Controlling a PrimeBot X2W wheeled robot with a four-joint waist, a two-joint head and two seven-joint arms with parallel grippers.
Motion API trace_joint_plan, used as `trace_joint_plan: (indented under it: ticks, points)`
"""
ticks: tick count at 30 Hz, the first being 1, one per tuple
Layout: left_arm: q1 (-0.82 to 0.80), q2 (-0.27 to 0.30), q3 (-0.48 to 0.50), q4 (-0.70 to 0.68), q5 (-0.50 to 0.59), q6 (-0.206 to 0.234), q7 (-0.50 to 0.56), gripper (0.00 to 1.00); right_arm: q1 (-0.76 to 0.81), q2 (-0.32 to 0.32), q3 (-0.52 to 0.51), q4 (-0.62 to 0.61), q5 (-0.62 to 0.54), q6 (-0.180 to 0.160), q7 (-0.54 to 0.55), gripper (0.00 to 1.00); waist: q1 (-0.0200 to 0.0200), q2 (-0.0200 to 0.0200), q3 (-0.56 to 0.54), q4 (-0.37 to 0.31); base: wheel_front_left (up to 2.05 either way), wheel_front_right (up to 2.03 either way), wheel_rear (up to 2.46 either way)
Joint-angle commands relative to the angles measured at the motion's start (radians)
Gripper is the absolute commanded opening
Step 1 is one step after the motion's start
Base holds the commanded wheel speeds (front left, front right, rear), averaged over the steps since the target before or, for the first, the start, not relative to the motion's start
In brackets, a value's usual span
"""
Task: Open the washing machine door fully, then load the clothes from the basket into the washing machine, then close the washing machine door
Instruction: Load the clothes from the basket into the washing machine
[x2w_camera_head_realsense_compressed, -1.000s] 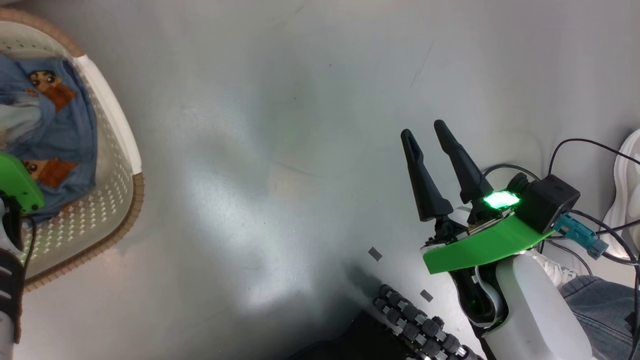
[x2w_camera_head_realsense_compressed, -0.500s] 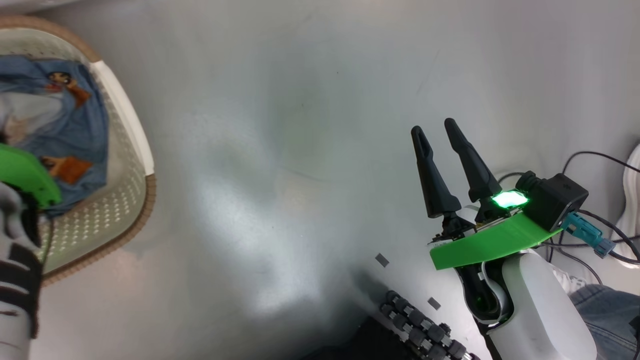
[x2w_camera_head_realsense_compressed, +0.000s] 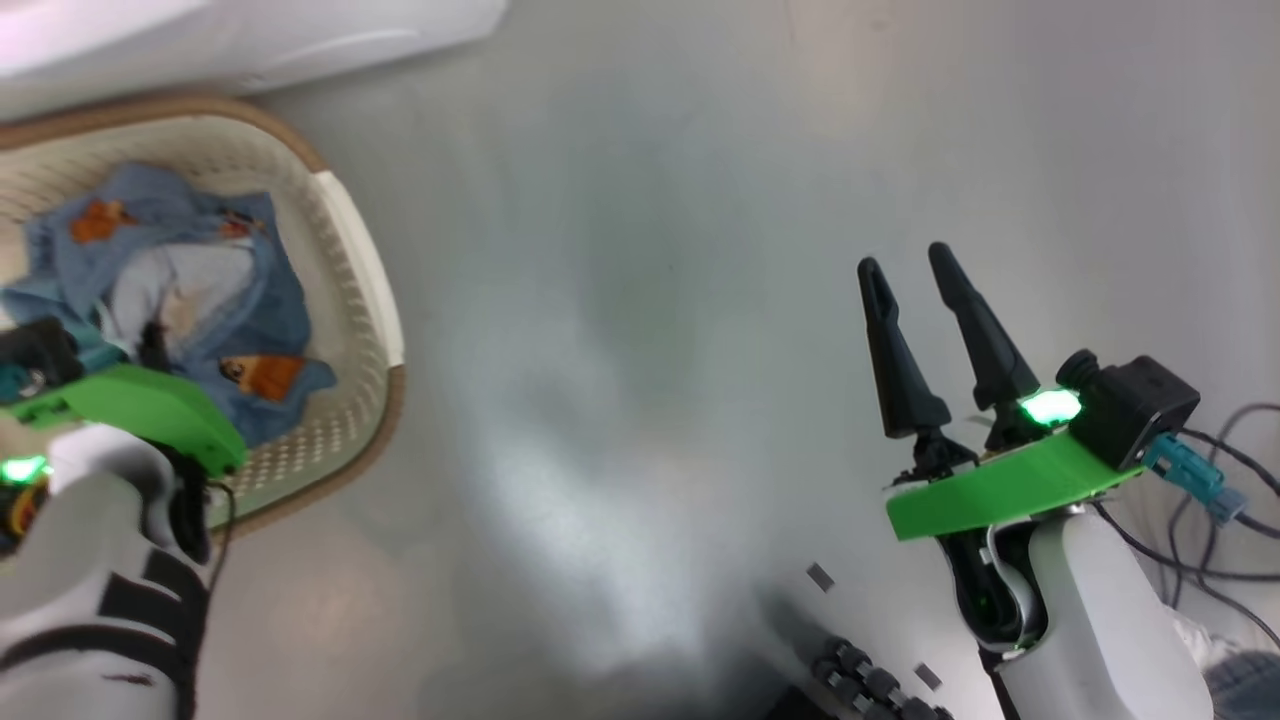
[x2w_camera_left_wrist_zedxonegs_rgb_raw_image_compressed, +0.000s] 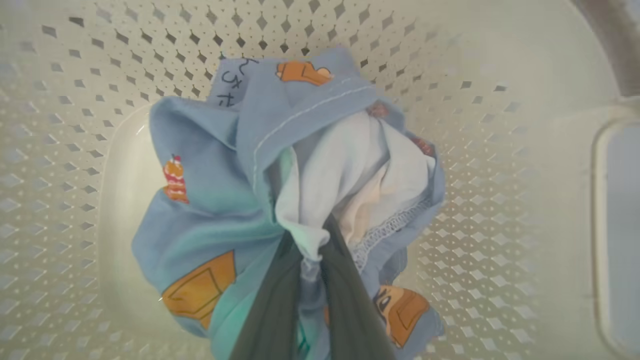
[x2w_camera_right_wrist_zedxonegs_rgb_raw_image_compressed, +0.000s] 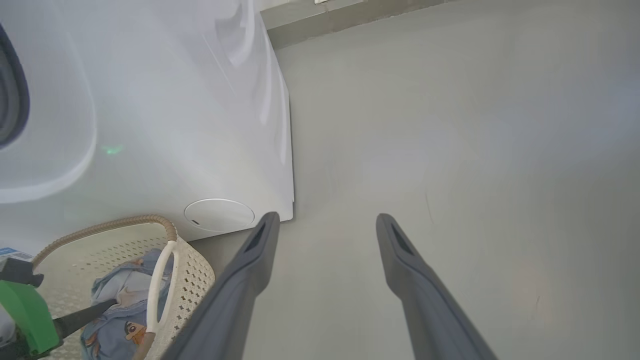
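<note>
Head view: the basket (x2w_camera_head_realsense_compressed: 350, 240) stands on the grey floor (x2w_camera_head_realsense_compressed: 620, 300) at the upper left, just beside the white washing machine (x2w_camera_head_realsense_compressed: 250, 30) along the top edge. The clothes (x2w_camera_head_realsense_compressed: 255, 300) lie bunched inside it, light blue with orange prints around a pale patch. The right gripper (x2w_camera_head_realsense_compressed: 905, 258) hangs over bare floor well apart from the basket, jaws apart and empty

Left wrist view: the left gripper (x2w_camera_left_wrist_zedxonegs_rgb_raw_image_compressed: 312, 247) points into the basket, its jaws together, clamped on a pale fold at the middle of the blue bundle, which bunches toward them over the perforated bottom

Right wrist view: the basket sits by the washing machine's lower front corner, below a round cover (x2w_camera_right_wrist_zedxonegs_rgb_raw_image_compressed: 219, 215), with the clothes inside; the right jaws stand wide with only floor between them
</note>
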Motion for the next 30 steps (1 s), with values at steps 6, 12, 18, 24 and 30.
trace_joint_plan:
  ticks: [6,12,18,24,30]
  points:
    - [0.127,-0.034,0.030,-0.057,-0.035,-0.041,-0.035,0.00,0.099,-0.018,0.000,-0.007,-0.031,0.002,-0.005,1.00,0.0000,0.0000,-0.169,0.102,0.00,0.00,0.00]
    - [0.245,-0.085,0.057,-0.179,-0.050,-0.070,-0.039,0.00,0.150,-0.043,-0.003,0.000,-0.041,0.002,-0.005,1.00,0.0000,0.0000,-0.294,0.155,0.00,0.00,0.00]
    - [0.385,-0.119,0.069,-0.301,-0.049,-0.091,-0.039,0.00,0.213,-0.068,-0.011,0.008,-0.046,0.002,-0.005,1.00,0.0000,0.0000,-0.423,0.205,0.00,0.00,0.00]
    - [0.497,-0.129,0.061,-0.395,-0.056,-0.104,-0.039,0.00,0.274,-0.081,-0.020,0.015,-0.049,0.002,-0.005,1.00,0.0000,0.0000,-0.526,0.239,0.00,0.00,0.00]
    - [0.629,-0.131,0.019,-0.523,-0.111,-0.104,-0.039,0.00,0.343,-0.093,-0.023,0.018,-0.054,0.002,-0.005,1.00,0.0000,0.0000,-0.634,0.267,0.00,0.00,0.00]
